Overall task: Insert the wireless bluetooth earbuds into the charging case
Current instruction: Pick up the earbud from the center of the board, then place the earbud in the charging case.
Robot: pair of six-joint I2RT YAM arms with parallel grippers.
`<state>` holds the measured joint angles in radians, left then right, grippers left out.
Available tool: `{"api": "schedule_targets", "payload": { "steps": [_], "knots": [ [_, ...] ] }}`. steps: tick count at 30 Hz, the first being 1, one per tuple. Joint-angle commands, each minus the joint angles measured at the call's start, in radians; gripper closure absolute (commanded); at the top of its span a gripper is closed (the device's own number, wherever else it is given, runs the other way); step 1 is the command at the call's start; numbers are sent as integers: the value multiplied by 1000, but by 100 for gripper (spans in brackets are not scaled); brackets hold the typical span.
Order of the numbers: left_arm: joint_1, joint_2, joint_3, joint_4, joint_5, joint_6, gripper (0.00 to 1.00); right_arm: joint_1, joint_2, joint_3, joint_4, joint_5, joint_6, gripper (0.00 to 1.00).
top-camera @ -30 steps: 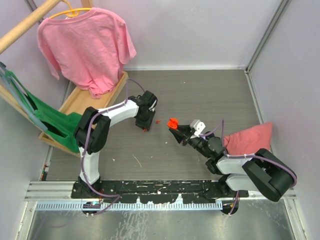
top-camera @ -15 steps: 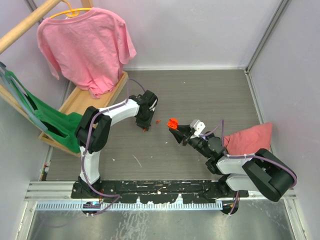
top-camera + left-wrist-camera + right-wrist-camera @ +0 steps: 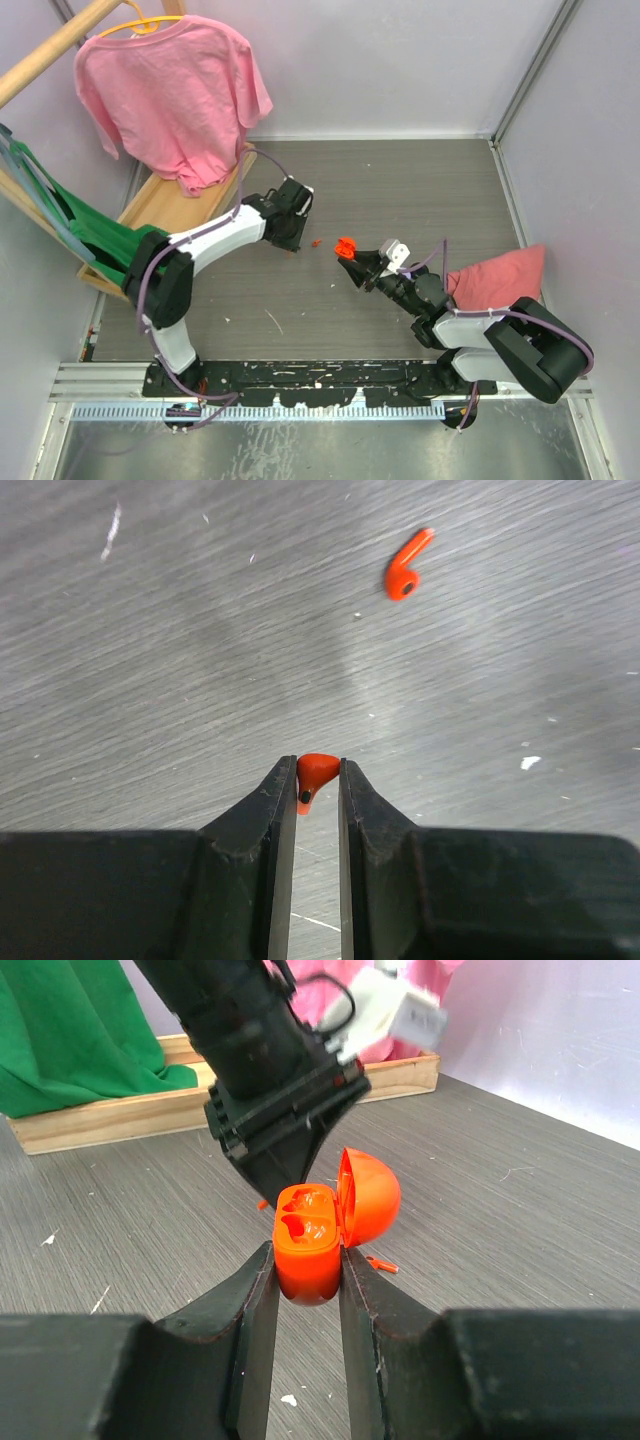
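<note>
Left wrist view: an orange earbud pinched, its twin loose on the worktop; right wrist view: the case held open nearby.

The left fingers (image 3: pixel 288 780) were pressed onto one small orange earbud (image 3: pixel 318 770), whose rounded head poked out between the tips just above the grey worktop (image 3: pixel 200 630). The second earbud (image 3: pixel 407 567) lay flat on the worktop a little beyond, apart from the fingers. In the top external view it sat near the middle of the worktop, between the left fingers and the charging case (image 3: pixel 305 1228). The right fingers (image 3: pixel 262 1270) clamped that round orange case by its lower half, with its lid (image 3: pixel 370 1195) hinged up and the moulded wells facing upward. A pink cloth (image 3: pixel 500 275) lay at the worktop's right edge.
</note>
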<state>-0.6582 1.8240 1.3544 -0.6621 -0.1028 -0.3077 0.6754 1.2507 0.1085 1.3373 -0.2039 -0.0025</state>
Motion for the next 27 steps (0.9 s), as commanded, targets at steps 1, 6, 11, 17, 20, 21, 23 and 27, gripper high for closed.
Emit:
{"api": "schedule_targets", "payload": {
  "steps": [1, 6, 11, 17, 20, 21, 23, 27],
  "knots": [
    [-38, -146, -25, 101, -84, -32, 84, -3, 0, 33, 60, -10, -6, 99],
    [-86, -251, -80, 188, -140, -61, 83, -2, 9, 31, 75, -12, -2, 99],
    [-143, -334, -132, 297, -191, -99, 84, -3, 17, 27, 92, -3, 1, 99],
    [-229, -422, -231, 472, -261, -126, 83, -2, 27, 22, 115, -8, 4, 99],
    [-263, -474, -292, 565, -297, -129, 83, -2, 31, 22, 121, -10, 3, 99],
    [-274, -492, -315, 607, -308, -125, 83, -2, 33, 22, 123, -11, 5, 99],
    [-294, -526, -358, 686, -313, -114, 83, -2, 40, 21, 134, -16, 10, 99],
    [-328, -596, -421, 810, -330, -96, 83, -3, 54, 17, 158, -19, 14, 99]
  ]
}}
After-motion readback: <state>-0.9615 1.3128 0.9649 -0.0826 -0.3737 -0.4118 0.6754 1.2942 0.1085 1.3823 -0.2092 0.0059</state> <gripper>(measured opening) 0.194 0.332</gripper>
